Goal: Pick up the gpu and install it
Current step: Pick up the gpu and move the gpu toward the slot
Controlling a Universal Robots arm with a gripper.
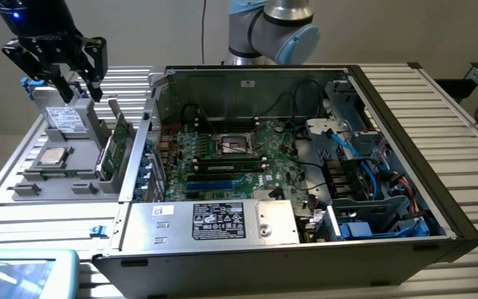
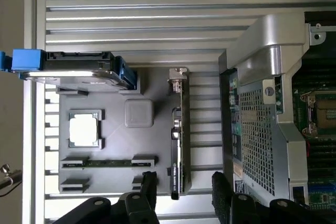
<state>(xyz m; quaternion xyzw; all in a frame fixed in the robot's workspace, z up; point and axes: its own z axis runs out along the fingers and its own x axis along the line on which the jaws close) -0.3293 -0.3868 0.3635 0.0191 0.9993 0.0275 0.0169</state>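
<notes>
Gripper [image 2: 185, 178] fingers [image 2: 148, 188] wide apart above gpu [image 2: 179, 129]

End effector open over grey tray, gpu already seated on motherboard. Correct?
No: wrist view shows the flat green-and-black gpu card standing on edge in the grey plastic tray, not on the green motherboard. The black end effector is open over it.

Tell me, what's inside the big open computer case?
A green motherboard, blue cables and a silver power supply. Whatever lies under the power supply is hidden.
</notes>
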